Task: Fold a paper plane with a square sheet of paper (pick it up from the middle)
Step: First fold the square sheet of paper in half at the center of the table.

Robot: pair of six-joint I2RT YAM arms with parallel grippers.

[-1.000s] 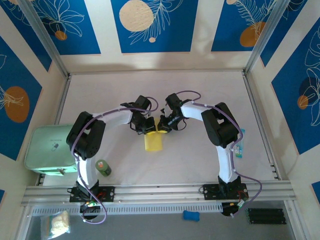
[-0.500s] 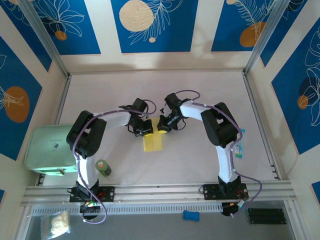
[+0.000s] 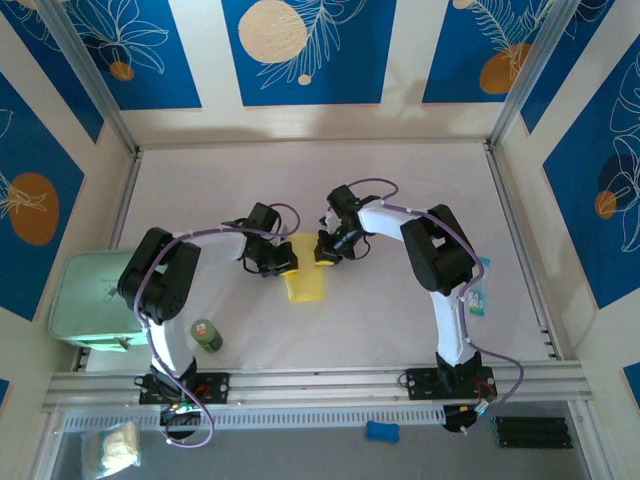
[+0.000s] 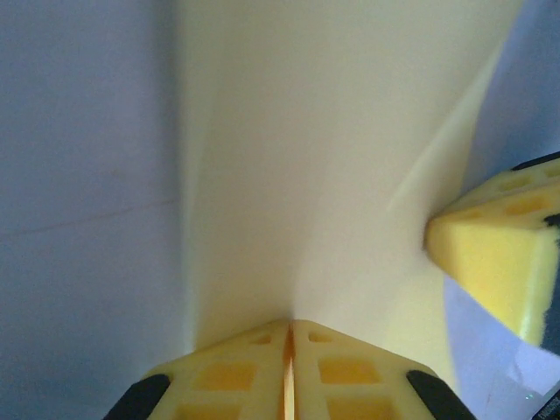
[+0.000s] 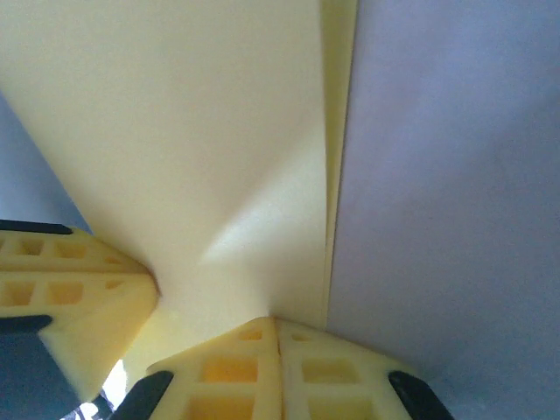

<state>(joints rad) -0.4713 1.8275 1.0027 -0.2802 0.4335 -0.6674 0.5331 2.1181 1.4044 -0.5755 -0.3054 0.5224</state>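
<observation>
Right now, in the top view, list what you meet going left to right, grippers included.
green box → bottle → left gripper → paper → right gripper → packet

arms: 2, left arm [image 3: 165, 285] left of centre, right arm [image 3: 440, 255] right of centre
grippers: 2, left gripper [image 3: 283, 262] and right gripper [image 3: 323, 252], both mid-frame
yellow paper [image 3: 306, 285]: 1 piece, centre
mint box [image 3: 95, 300]: 1, left edge
green bottle [image 3: 206, 335]: 1, lower left
blue-green packet [image 3: 479, 290]: 1, right side
blue block [image 3: 382, 431]: 1, bottom centre
clear bag [image 3: 113, 450]: 1, bottom-left corner
black strip [image 3: 530, 432]: 1, bottom right
</observation>
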